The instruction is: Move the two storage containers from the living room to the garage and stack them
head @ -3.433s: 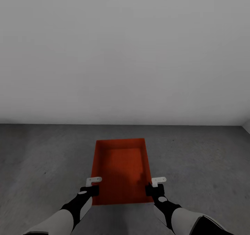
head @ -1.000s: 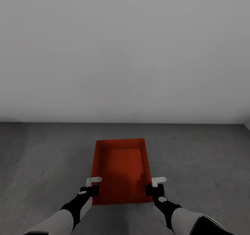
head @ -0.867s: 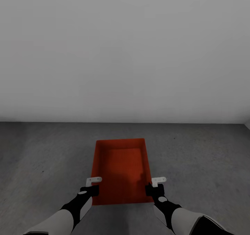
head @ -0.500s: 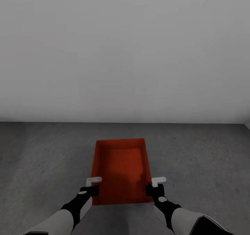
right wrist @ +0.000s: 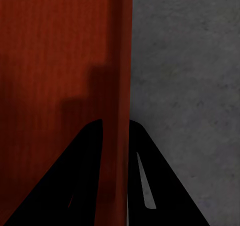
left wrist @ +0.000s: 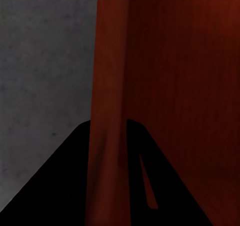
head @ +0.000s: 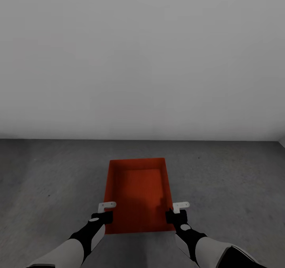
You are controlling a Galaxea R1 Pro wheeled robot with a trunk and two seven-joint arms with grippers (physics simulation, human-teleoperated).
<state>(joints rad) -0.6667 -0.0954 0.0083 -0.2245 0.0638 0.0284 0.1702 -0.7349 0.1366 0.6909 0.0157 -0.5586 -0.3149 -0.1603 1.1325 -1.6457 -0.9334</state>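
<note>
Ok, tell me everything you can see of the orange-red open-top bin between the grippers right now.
The orange-red rectangular open-top bin has plain smooth walls, looks like plastic, and is empty inside. It sits level, long axis pointing away from the robot, over the dark grey concrete floor near the white wall. The left gripper straddles its left side wall and the right gripper its right side wall, both near the close end. Whether it rests on the floor cannot be told.

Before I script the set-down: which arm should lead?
Neither: left gripper and right gripper each clamp a side wall of the bin, level over the floor. Lower both together.
</note>
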